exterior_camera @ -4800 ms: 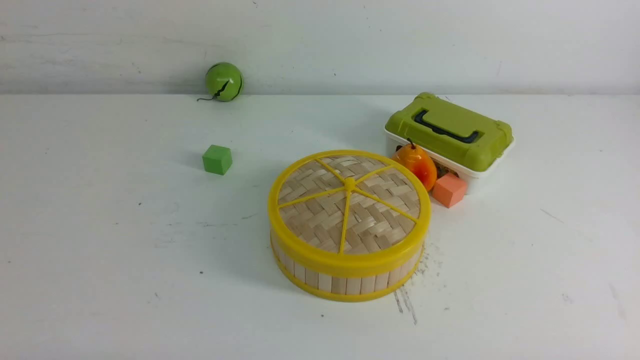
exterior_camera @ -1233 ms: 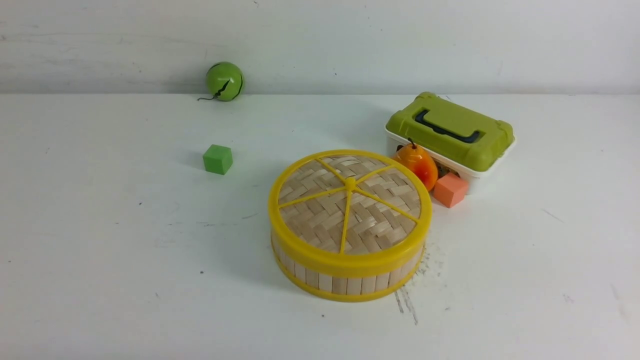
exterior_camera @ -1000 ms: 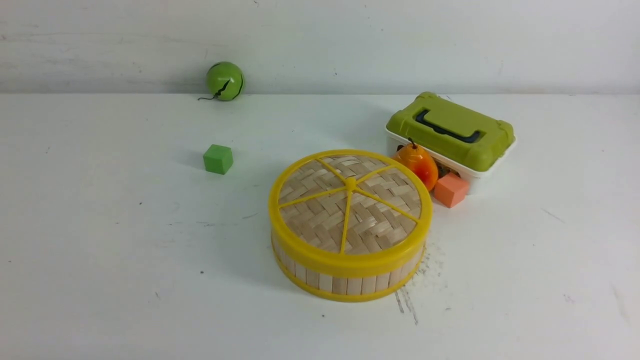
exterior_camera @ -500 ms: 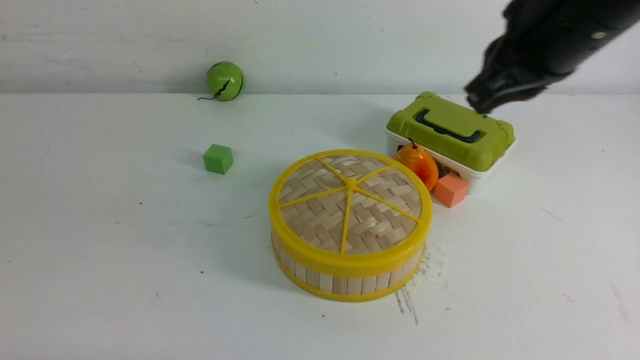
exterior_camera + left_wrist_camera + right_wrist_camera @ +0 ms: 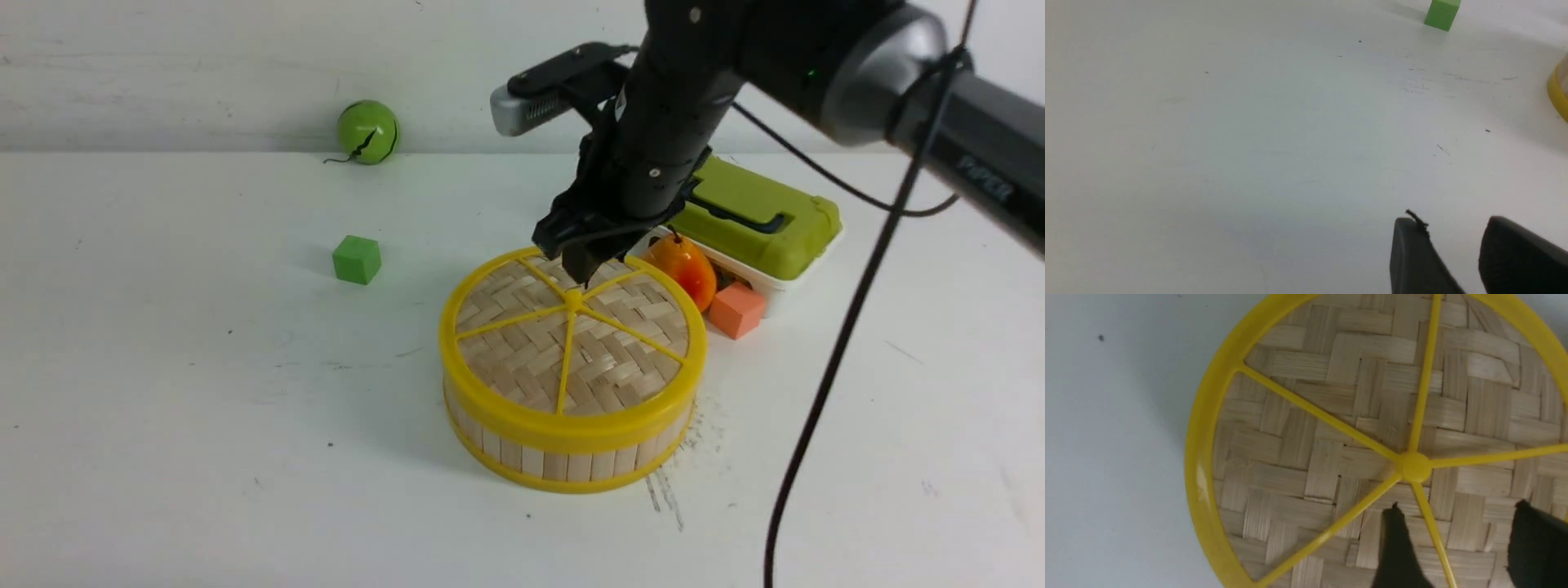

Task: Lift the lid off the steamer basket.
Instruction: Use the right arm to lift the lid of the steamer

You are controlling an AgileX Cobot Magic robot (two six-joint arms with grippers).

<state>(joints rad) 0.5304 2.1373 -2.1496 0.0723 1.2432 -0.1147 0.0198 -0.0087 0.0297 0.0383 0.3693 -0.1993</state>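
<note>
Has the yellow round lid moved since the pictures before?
No, the lid hasn't moved: it sits in the same place beside the orange block, as it did earlier.

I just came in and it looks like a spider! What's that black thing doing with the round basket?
It's a robot's right arm, and its fingers are spread open over the lid, near the yellow knob in the middle. It isn't holding anything. The lid is on the steamer basket, and the arm is probably going to take it off.
</note>
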